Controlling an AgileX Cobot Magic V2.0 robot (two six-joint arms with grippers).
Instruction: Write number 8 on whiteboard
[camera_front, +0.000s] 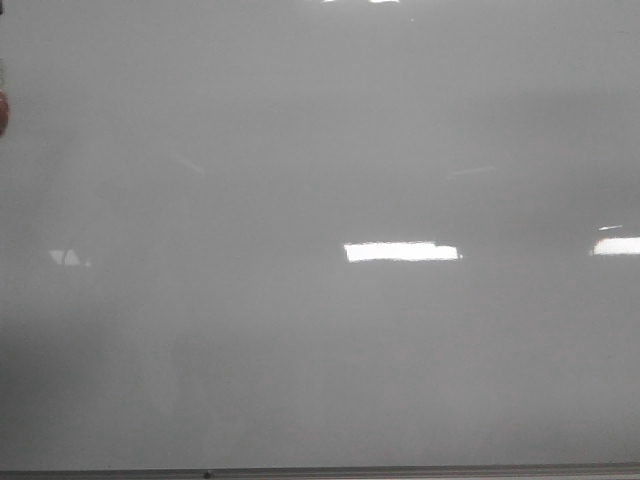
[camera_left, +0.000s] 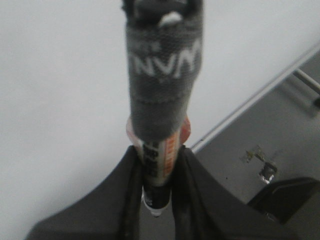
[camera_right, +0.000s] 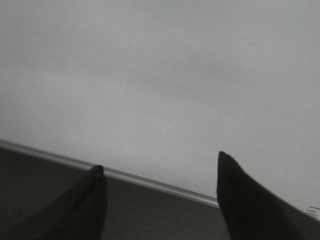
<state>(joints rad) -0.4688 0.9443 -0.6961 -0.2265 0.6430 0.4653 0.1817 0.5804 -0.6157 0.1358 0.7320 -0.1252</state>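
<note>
Whiteboard (camera_front: 300, 150) fills the front view, bare of marks. Left gripper (camera_left: 157, 165) clenched on marker (camera_left: 162, 115), board behind it. Right gripper (camera_right: 160, 200) jaws spread, holding nothing, board beyond the tips.

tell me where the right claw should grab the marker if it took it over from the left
Best guess: the grey wrapped section of the marker, above where the left claw clamps the labelled barrel. It is the longest bare stretch. Come from the side, across the barrel, since the left fingers already flank the lower part. The right claw is open and empty, near the whiteboard edge.
</note>
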